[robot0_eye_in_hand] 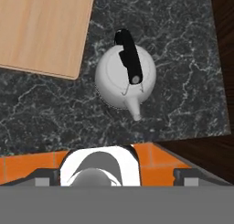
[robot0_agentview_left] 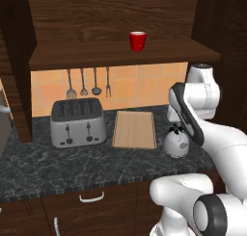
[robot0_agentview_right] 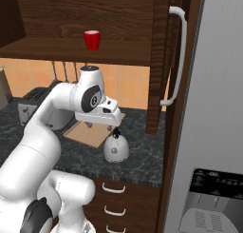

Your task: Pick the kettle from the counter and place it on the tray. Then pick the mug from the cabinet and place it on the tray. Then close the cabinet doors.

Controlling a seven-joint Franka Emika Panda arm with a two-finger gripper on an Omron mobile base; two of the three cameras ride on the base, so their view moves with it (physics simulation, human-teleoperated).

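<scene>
The silver-grey kettle [robot0_agentview_left: 176, 143] [robot0_agentview_right: 116, 149] [robot0_eye_in_hand: 125, 77] stands upright on the dark counter [robot0_agentview_left: 96, 167], just right of the tan wooden tray [robot0_agentview_left: 135, 129] [robot0_agentview_right: 88, 134] [robot0_eye_in_hand: 41, 29] and apart from it. My gripper [robot0_agentview_right: 100, 127] hovers a little above the kettle, pointing down, open, with nothing between its fingers. In the hand view the kettle's black handle lies ahead of the fingertips [robot0_eye_in_hand: 45, 176]. The tray is bare. The red mug [robot0_agentview_left: 137, 40] [robot0_agentview_right: 92, 39] sits on the shelf of the open cabinet [robot0_agentview_left: 120, 57]. One cabinet door [robot0_agentview_right: 161, 61] stands swung open at the right.
A boxy silver toaster [robot0_agentview_left: 78, 122] [robot0_agentview_right: 33, 106] stands left of the tray. Utensils [robot0_agentview_left: 89, 83] hang on the orange tiled wall behind. A tall grey fridge [robot0_agentview_right: 213, 132] closes off the right side. Drawers [robot0_agentview_right: 114, 199] run below the counter edge.
</scene>
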